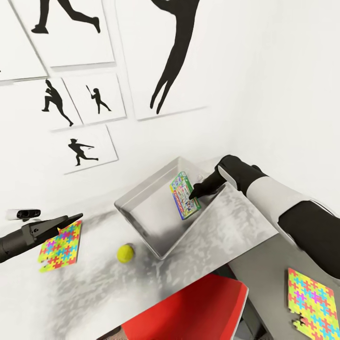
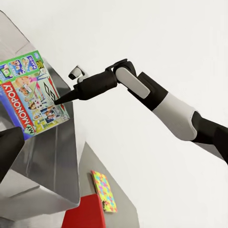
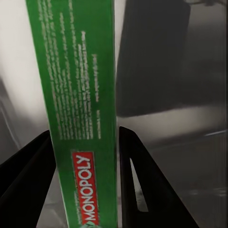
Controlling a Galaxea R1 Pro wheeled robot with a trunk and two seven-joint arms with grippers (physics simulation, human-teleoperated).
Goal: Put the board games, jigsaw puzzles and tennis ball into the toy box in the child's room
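Note:
The light grey toy box (image 1: 141, 215) stands on the table (image 1: 236, 226) against the white wall. My right gripper (image 1: 192, 194) reaches into it, shut on a green Monopoly board game (image 1: 183, 197) held on edge inside the box. The right wrist view has the game's green side (image 3: 80, 95) between both fingers. The left wrist view shows the game's printed face (image 2: 28, 95) and my right gripper (image 2: 58, 100). The tennis ball (image 1: 126, 253) lies in front of the toy box. My left gripper (image 1: 75, 219) hovers open above one jigsaw puzzle (image 1: 59, 248). A second jigsaw puzzle (image 1: 314, 304) lies on the lower dark section.
A red chair (image 1: 198, 307) sits tucked under the table's front edge. Black baseball-player silhouette pictures (image 1: 87, 148) hang on the wall behind the table. A small white and black camera on my left wrist shows at the far left.

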